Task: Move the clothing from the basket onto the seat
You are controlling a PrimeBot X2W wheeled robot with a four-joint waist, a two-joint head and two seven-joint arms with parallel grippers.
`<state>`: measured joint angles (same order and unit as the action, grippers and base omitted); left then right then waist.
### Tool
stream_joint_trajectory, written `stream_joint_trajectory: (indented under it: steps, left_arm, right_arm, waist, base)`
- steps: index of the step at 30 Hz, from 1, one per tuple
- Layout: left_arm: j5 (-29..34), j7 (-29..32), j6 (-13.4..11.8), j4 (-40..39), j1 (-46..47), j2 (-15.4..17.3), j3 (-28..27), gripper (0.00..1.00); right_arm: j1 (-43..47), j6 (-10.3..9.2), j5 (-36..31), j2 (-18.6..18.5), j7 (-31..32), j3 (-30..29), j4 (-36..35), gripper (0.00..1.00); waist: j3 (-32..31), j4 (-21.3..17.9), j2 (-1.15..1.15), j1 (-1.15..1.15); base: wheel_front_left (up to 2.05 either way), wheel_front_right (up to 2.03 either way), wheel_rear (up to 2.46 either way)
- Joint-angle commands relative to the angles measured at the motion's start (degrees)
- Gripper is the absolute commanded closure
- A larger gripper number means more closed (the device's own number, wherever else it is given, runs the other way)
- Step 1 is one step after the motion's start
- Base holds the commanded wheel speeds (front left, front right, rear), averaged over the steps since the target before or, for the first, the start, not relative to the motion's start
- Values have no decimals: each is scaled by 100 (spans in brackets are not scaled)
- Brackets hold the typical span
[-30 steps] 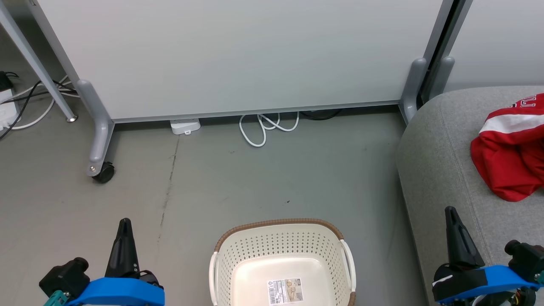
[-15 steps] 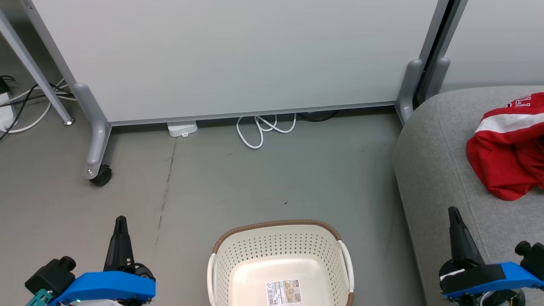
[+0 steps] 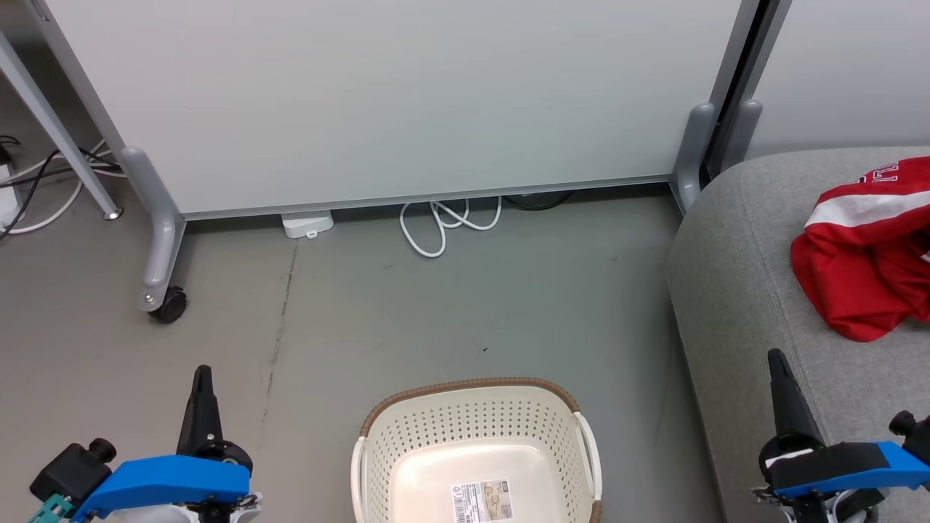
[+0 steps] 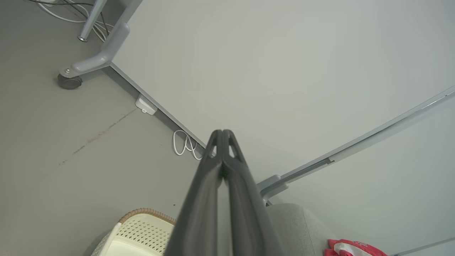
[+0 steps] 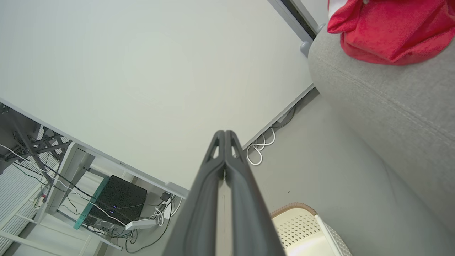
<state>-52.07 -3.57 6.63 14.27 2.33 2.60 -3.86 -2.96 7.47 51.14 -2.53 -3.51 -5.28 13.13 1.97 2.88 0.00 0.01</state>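
Note:
The red clothing (image 3: 864,254), with a white stripe and lettering, lies crumpled on the grey seat (image 3: 748,290) at the right; it also shows in the right wrist view (image 5: 387,32) and the left wrist view (image 4: 352,248). The cream basket (image 3: 476,443) with a brown rim stands on the floor at bottom centre, holding nothing but a label on its bottom. My left gripper (image 3: 201,376) hangs shut at the lower left, left of the basket. My right gripper (image 3: 777,359) is shut at the lower right, over the seat's front edge. Both hold nothing (image 4: 223,132) (image 5: 224,133).
A pale partition panel (image 3: 407,94) on a wheeled grey foot (image 3: 166,305) stands behind the basket. A white coiled cable (image 3: 443,221) and a white box (image 3: 307,222) lie at its base. More cables (image 3: 43,174) trail at the far left.
The whole head view has drifted slightly, so the camera moved. Both grippers sit a little higher and further out in the picture. Clothing and basket stay put.

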Motion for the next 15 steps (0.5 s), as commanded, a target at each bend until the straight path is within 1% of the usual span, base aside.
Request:
stream_joint_trajectory:
  steps: [1, 15]
  left_arm:
    - [-121, 41, 50, -73, 156, 29, -38, 100]
    - [-1049, 272, 57, -65, 225, 32, -94, 100]
  right_arm:
    - [-142, 2, 136, -33, 34, -19, -49, 100]
    - [-196, 3, 1090, -37, 266, -44, -17, 100]
  waist:
    - [-2, -2, 0, -1]
    - [-34, -55, 0, -1]
  base:
    - [0, 0, 0]
    - [0, 0, 0]
